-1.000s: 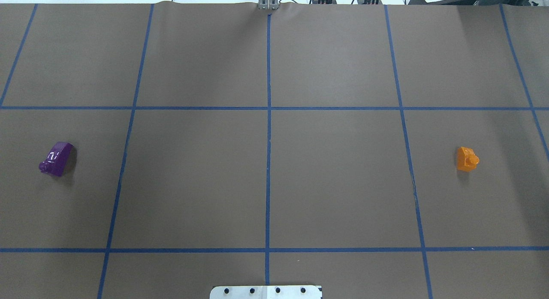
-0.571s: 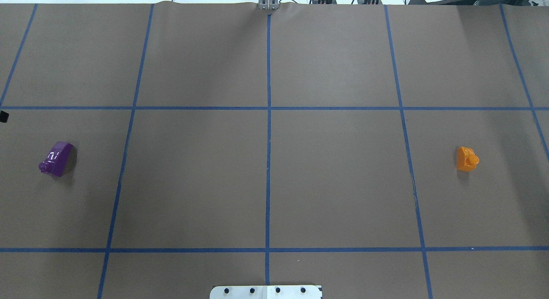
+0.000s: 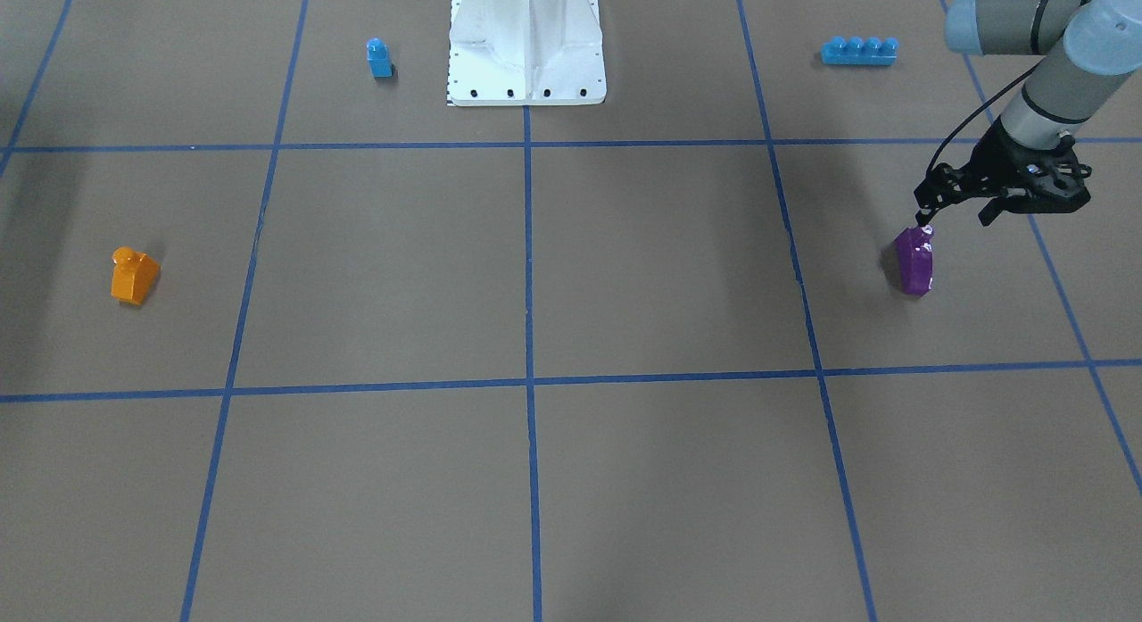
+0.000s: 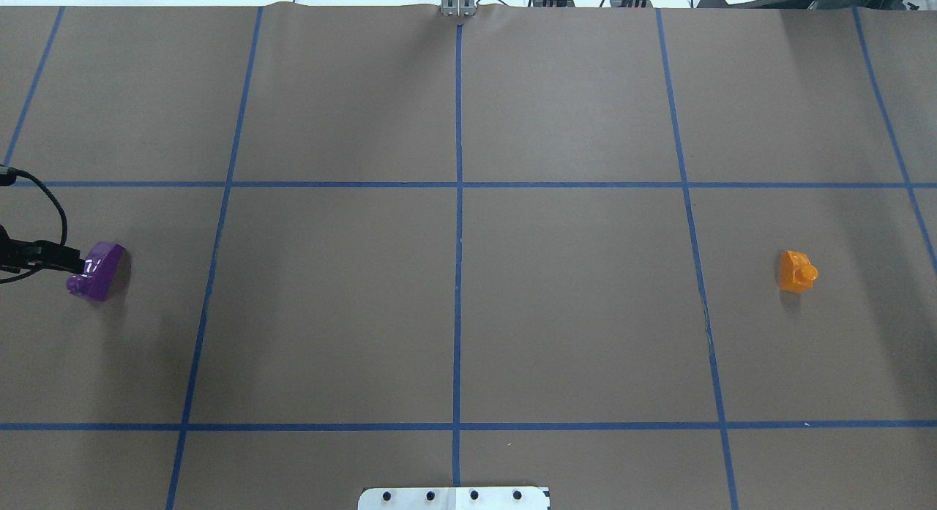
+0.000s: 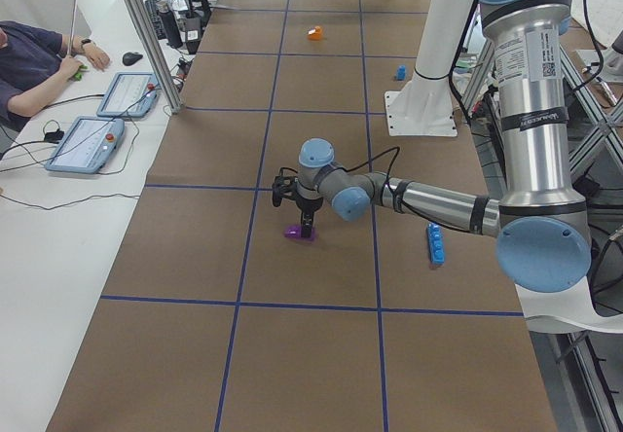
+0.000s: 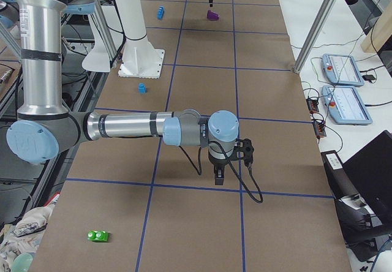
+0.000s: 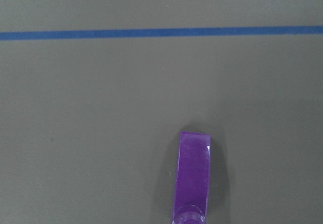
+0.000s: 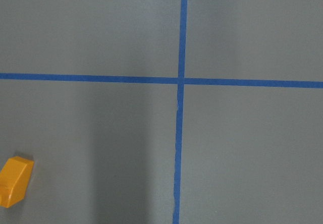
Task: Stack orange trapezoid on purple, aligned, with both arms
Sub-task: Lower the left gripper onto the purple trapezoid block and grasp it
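The purple brick [image 4: 99, 270] lies at the table's far left, also seen in the front view [image 3: 915, 261] and at the bottom of the left wrist view [image 7: 193, 176]. My left gripper [image 3: 956, 218] hovers just over its stud end, jaws apart, holding nothing; one finger [image 4: 62, 257] reaches in from the overhead view's left edge. The orange trapezoid [image 4: 796, 271] lies alone at the far right and shows at the lower left of the right wrist view [image 8: 14, 181]. My right gripper [image 6: 218, 177] shows only in the exterior right view, above the table; it holds nothing, but I cannot tell whether it is open or closed.
A small blue one-stud brick [image 3: 379, 57] and a long blue four-stud brick [image 3: 858, 50] lie near the white base [image 3: 526, 60]. A green brick [image 6: 98, 236] lies at the table's right end. Blue tape lines grid the brown table.
My left gripper has come into the overhead view from the left edge and reached the purple brick. Neither brick has moved.
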You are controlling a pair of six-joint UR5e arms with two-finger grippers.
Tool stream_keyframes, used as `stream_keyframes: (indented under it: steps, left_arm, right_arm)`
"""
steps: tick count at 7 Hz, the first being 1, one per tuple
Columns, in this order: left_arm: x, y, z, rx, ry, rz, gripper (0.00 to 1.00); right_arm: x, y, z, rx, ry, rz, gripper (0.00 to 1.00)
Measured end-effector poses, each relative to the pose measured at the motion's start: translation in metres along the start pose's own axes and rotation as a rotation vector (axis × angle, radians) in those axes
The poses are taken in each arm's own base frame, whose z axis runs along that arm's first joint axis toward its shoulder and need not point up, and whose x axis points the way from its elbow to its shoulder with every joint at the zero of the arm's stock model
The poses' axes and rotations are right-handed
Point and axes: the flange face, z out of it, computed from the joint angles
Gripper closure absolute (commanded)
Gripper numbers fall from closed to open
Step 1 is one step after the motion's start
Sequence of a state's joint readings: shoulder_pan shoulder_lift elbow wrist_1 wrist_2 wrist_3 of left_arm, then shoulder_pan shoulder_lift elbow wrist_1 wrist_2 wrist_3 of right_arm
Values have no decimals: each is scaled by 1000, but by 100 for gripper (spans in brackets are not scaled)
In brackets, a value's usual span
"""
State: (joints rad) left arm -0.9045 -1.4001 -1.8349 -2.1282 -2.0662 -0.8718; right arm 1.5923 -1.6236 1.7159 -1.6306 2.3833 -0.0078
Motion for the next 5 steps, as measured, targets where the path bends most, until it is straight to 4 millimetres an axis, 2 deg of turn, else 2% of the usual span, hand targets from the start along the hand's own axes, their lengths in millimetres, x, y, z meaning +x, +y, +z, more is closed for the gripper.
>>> stream_keyframes:
  steps: [1, 2, 3, 5]
  left_arm:
    - [4, 5, 15, -7, -3, 6, 2]
    - [9, 6, 29, -18, -9, 13, 16]
    - [12, 4, 39, -25, -13, 16, 25]
    - [12, 2, 47, -33, -19, 18, 47]
  right_arm:
    - [-1, 0, 1, -2, -1, -1, 0]
    - [-2, -1, 1, -3, -2, -3, 0]
    - [-3, -1, 2, -4, -3, -4, 0]
    - [-4, -2, 1, -3, -9, -6, 0]
